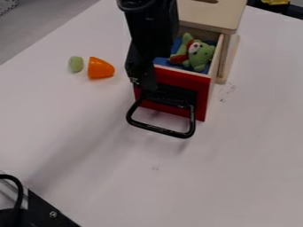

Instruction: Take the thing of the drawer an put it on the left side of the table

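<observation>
Pale and smooth, the surface point(237, 155) spreads over most of the frame. In the lower left corner, nearest the camera, are a black metal part point(50, 213) and a cable point(20, 193). At the centre, a black loop handle point(161, 130) juts from the red front point(177, 80) of an open wooden drawer. Just behind the handle, the claw point(145, 85) hangs by the left part of that front; whether it is spread or pressed together, I cannot tell. Further back, inside the drawer on blue cloth point(161, 61), lies the task's thing, a green and red stuffed toy point(201, 54). Left of the drawer sit an orange piece point(100, 68) and a small green piece point(75, 64), near each other. The wooden cabinet point(204, 13) reaches the top edge, and a yellow thing point(276, 1) shows at upper right.

With the claw so near the red front, a sideways move or an early descent could knock the drawer or snag the handle. The walls and cabinet top leave little room around the toy, so a shallow pinch might let the soft body slip. Setting it down carelessly at left could bump the orange or green piece.

No brand, label or writing can be read.
</observation>
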